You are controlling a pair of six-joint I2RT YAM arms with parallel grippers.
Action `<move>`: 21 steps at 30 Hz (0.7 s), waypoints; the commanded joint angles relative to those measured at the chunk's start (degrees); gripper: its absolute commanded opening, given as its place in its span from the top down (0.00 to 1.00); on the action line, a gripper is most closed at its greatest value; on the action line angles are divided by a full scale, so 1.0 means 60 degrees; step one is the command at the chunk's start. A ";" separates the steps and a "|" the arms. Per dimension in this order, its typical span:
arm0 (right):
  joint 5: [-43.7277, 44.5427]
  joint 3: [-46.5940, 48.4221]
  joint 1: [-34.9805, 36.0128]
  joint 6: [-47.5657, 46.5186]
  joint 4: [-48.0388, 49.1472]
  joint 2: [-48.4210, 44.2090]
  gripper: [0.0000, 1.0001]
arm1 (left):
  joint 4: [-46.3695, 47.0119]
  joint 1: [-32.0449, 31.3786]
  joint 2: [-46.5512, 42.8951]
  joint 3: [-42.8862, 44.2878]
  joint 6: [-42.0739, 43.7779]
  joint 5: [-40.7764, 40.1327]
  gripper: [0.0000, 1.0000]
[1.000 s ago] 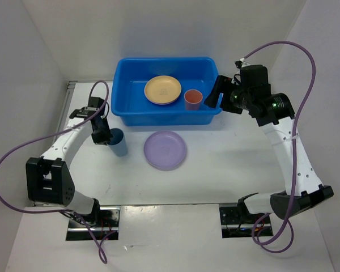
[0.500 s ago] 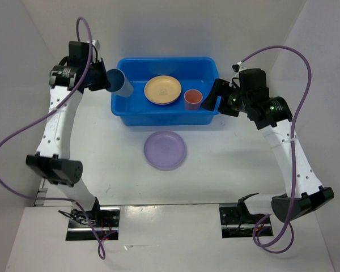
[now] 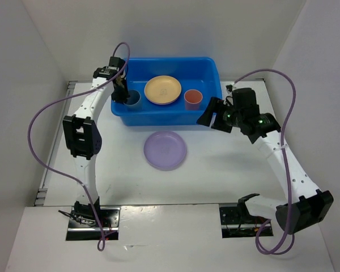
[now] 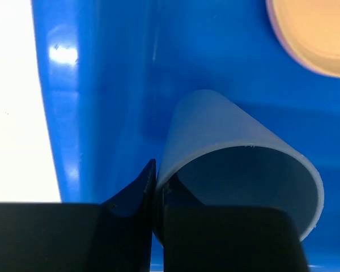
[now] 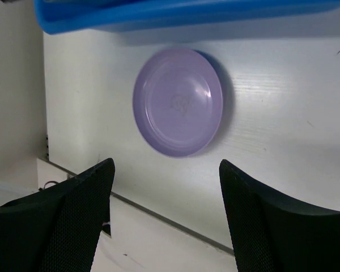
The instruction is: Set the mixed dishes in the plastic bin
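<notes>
Blue cup (image 3: 134,100) inside the bin (image 3: 164,117) at its left end, rim pinched by the left gripper (image 4: 157,177). Yellow plate (image 3: 163,89) and red cup (image 3: 192,100) in the bin too, lilac plate (image 3: 165,149) on the table (image 3: 232,164) just in front. Right gripper (image 3: 207,117) spread wide, empty, near the bin's right front corner.

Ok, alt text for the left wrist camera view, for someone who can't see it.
The left gripper is shut on the rim of a small blue plastic cup, holding it inside the large bright-blue plastic bin. The edge of a round yellow plastic plate shows at top right.
</notes>
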 commanded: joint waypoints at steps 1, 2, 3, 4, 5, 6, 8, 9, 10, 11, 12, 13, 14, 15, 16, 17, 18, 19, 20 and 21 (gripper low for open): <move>-0.0680 -0.1179 -0.0056 0.0601 0.1618 -0.0187 0.21 | 0.0487 -0.0097 0.0277 0.1031 -0.0205 -0.0319 1.00; -0.0768 -0.1417 -0.0056 0.0691 0.1854 -0.0187 0.21 | 0.0357 -0.0199 0.0425 0.1164 -0.0205 -0.0464 1.00; -0.0856 -0.1622 0.0031 0.0779 0.2059 -0.0071 0.21 | 0.0268 -0.0200 0.0716 0.1296 -0.0205 -0.0596 1.00; -0.0857 -0.1929 0.0235 0.0779 0.2235 0.0075 0.21 | 0.0151 -0.0200 0.0835 0.1297 -0.0205 -0.0597 1.00; -0.0755 -0.2019 0.0368 0.0924 0.2353 0.0193 0.21 | 0.0150 -0.0287 0.0923 0.1413 -0.0205 -0.0597 1.00; -0.0667 -0.2020 0.0500 0.1027 0.2470 0.0469 0.21 | 0.0150 -0.0288 0.1011 0.1414 -0.0205 -0.0597 0.99; -0.0345 -0.2107 0.0909 0.1115 0.2559 0.0735 0.21 | 0.0150 -0.0288 0.1129 0.1414 -0.0205 -0.0597 0.98; -0.0344 -0.2194 0.0998 0.1218 0.2646 0.0837 0.21 | 0.0150 -0.0288 0.1231 0.1327 -0.0205 -0.0597 0.97; -0.0344 -0.2311 0.0999 0.1219 0.2734 0.0983 0.21 | 0.0150 -0.0288 0.1319 0.1326 -0.0205 -0.0597 0.97; -0.0344 -0.2400 0.0999 0.1335 0.2938 0.0985 0.21 | 0.0049 -0.0288 0.1320 0.1326 -0.0205 -0.0597 0.95; -0.0344 -0.2545 0.0999 0.1423 0.3027 0.1130 0.21 | 0.0048 -0.0288 0.1407 0.1326 -0.0205 -0.0684 0.93; -0.0344 -0.2547 0.0999 0.1424 0.3028 0.1291 0.21 | 0.0048 -0.0288 0.1408 0.1326 -0.0292 -0.0685 0.91; -0.0242 -0.2634 0.0999 0.1424 0.3144 0.1408 0.21 | 0.0048 -0.0288 0.1408 0.1326 -0.0293 -0.0685 0.87; -0.0241 -0.2635 0.1086 0.1511 0.3145 0.1511 0.21 | 0.0048 -0.0288 0.1495 0.1326 -0.0293 -0.0685 0.81; -0.0067 -0.2722 0.1087 0.1512 0.3261 0.1686 0.21 | 0.0048 -0.0288 0.1496 0.1326 -0.0293 -0.0685 0.73; 0.0021 -0.2810 0.1087 0.1613 0.3263 0.1775 0.21 | 0.0048 -0.0288 0.1496 0.1326 -0.0293 -0.0685 0.66; 0.0022 -0.2941 0.1218 0.1614 0.3509 0.1863 0.21 | 0.0048 -0.0288 0.1496 0.1326 -0.0293 -0.0685 0.58; 0.0124 -0.2942 0.1306 0.1730 0.3628 0.1864 0.21 | 0.0048 -0.0288 0.1496 0.1326 -0.0293 -0.0685 0.52; 0.0125 -0.3073 0.1307 0.1732 0.3716 0.2110 0.21 | 0.0048 -0.0288 0.1496 0.1326 -0.0293 -0.0685 0.41; 0.0125 -0.3190 0.1423 0.1819 0.3847 0.2200 0.21 | -0.0054 -0.0288 0.1496 0.1413 -0.0293 -0.0685 0.37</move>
